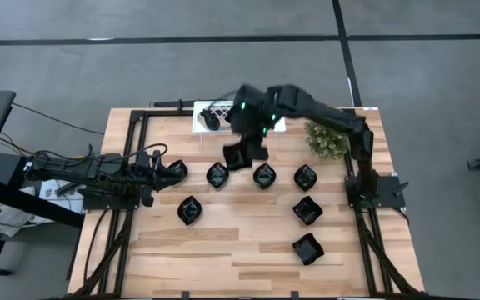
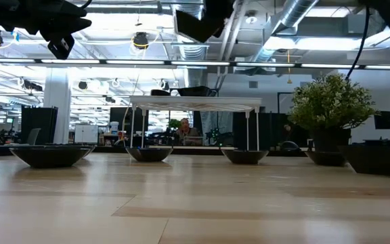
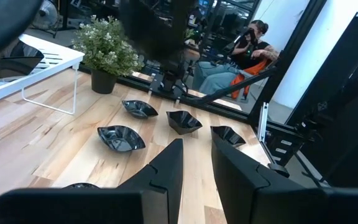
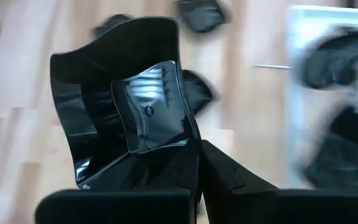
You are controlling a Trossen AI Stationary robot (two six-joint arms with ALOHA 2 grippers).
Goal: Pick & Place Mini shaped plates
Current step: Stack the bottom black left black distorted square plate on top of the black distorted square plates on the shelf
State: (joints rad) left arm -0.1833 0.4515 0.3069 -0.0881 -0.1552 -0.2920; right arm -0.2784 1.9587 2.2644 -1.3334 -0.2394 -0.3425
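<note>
Nearest the front edge of the wooden surface [image 1: 223,250] lies a squarish black plate [image 1: 307,248] on the right side. A little farther in sit a teardrop plate [image 1: 190,210] left of centre and another squarish plate [image 1: 307,210] on the right. Beyond them runs a row across the middle: a plate [image 1: 175,172] just beside the left claw, then a plate [image 1: 217,175], a plate [image 1: 264,176] and a plate [image 1: 306,177] toward the right, all resting flat and apart from one another.

The left claw [image 1: 150,177] waits at the left side of the surface, reaching toward the middle; in its wrist view its fingers [image 3: 166,171] stand narrowly apart with nothing between them.

Above the middle row, the right claw [image 1: 252,146] hangs in the air, reaching in from the right, clamped on the rim of a squarish held plate [image 4: 126,106], which is lifted clear of the surface and tilted; in the overhead view it [image 1: 240,155] shows just in front of the rack.

At the far edge stands a white lattice rack [image 1: 215,115] with dark plates on it, and to its right a small potted plant [image 1: 327,138]. Beyond the surface a person [image 3: 247,53] sits in the room.
</note>
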